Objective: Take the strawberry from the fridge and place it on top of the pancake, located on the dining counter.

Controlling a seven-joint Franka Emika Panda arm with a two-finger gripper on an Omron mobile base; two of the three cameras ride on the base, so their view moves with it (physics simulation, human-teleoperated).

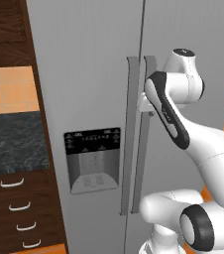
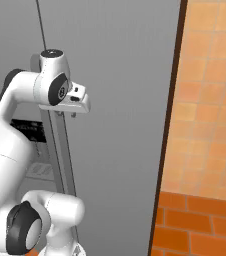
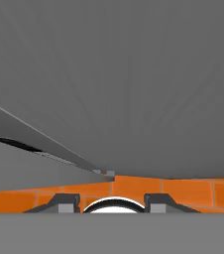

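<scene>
The white arm [image 1: 193, 144] is seen nearest, rising from the base and bent toward the fridge [image 1: 94, 74]. The gripper [image 2: 77, 102] is held at the right door's long handle [image 1: 144, 134], level with its upper part, and its jaws are apart; whether the handle is actually grasped cannot be told. Both fridge doors are shut. The water dispenser [image 1: 92, 158] is set in the left door. To the far left, dark drawers [image 1: 20, 213] are seen beneath a black counter [image 1: 15, 141].
</scene>
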